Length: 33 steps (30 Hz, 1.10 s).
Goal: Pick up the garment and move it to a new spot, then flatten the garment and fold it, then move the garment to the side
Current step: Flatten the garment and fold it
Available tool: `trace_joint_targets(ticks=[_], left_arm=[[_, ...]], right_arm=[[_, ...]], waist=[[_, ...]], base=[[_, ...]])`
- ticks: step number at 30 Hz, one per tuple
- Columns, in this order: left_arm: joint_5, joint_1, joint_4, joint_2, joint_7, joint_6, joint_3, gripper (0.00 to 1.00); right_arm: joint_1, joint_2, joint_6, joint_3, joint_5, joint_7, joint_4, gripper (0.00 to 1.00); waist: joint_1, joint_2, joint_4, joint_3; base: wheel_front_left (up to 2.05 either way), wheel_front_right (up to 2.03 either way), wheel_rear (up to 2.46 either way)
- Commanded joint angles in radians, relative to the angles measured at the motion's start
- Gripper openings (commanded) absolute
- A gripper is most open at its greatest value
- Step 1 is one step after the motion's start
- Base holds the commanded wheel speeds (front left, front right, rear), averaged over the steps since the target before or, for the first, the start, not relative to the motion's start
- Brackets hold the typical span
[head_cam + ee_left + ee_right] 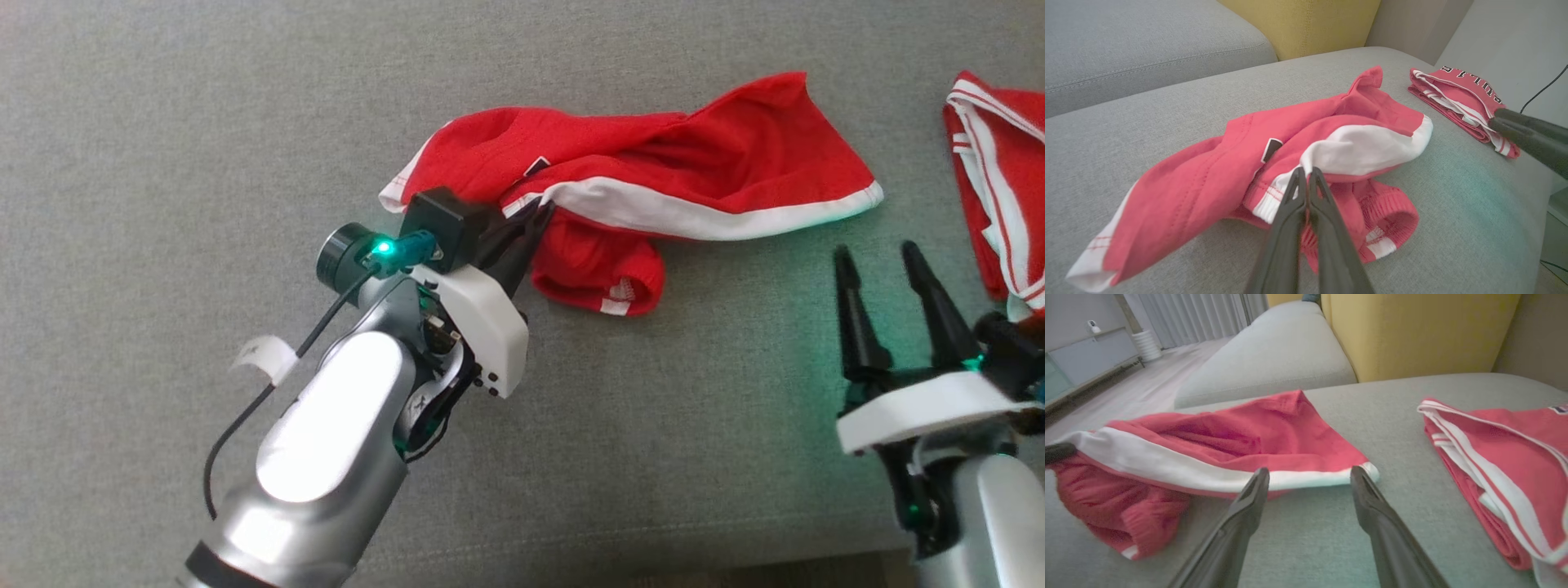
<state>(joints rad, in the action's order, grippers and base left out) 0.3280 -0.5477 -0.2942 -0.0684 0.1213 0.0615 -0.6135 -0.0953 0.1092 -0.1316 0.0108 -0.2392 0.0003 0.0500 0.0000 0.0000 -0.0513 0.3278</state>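
Observation:
A crumpled red garment (653,163) with white bands lies on the grey sofa cushion (204,122). My left gripper (539,214) is at its left-middle part. In the left wrist view the two fingers of the left gripper (1306,171) are pressed together on the white-trimmed fold of the garment (1208,179), so it is shut on the cloth. My right gripper (873,257) stands open just below the garment's right hem, apart from it. In the right wrist view the right gripper (1309,473) has its spread tips just short of the white hem of the garment (1229,437).
A second red and white garment (996,163), folded, lies at the right edge of the cushion, close beside my right gripper. A yellow backrest (1412,330) rises behind. The cushion's front edge (735,563) runs along the bottom of the head view.

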Motion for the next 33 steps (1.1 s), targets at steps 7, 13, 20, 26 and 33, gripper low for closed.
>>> trace_joint_targets(ticks=[7, 13, 20, 26, 33], left_arm=[[-0.012, -0.053, 0.06, -0.023, -0.013, -0.01, 0.014, 0.0], [-0.019, -0.069, 0.074, -0.025, -0.016, -0.009, 0.001, 0.0], [-0.017, -0.084, 0.07, -0.02, -0.017, -0.005, -0.016, 0.0], [-0.017, -0.088, 0.064, -0.02, -0.026, -0.01, -0.023, 0.0], [-0.036, -0.077, 0.083, -0.044, -0.072, -0.027, -0.022, 0.0]], right_arm=[[-0.085, 0.061, 0.001, 0.038, -0.022, -0.008, 0.089, 1.0], [-0.208, 0.096, 0.001, 0.045, -0.044, -0.02, 0.215, 1.0], [-0.297, 0.117, 0.001, -0.007, -0.065, 0.0, 0.375, 1.0], [-0.333, 0.121, 0.001, -0.046, -0.089, 0.006, 0.475, 0.0], [-0.307, 0.123, 0.001, -0.053, -0.115, -0.04, 0.428, 0.0]], waist=[[0.0, 0.0, 0.012, 0.036], [0.0, 0.0, 0.029, 0.08], [0.0, 0.0, 0.054, 0.103], [0.0, 0.0, 0.059, 0.104], [0.0, 0.0, 0.051, 0.066]], base=[[0.0, 0.0, 0.0], [0.0, 0.0, 0.0], [0.0, 0.0, 0.0], [0.0, 0.0, 0.0], [0.0, 0.0, 0.0]])
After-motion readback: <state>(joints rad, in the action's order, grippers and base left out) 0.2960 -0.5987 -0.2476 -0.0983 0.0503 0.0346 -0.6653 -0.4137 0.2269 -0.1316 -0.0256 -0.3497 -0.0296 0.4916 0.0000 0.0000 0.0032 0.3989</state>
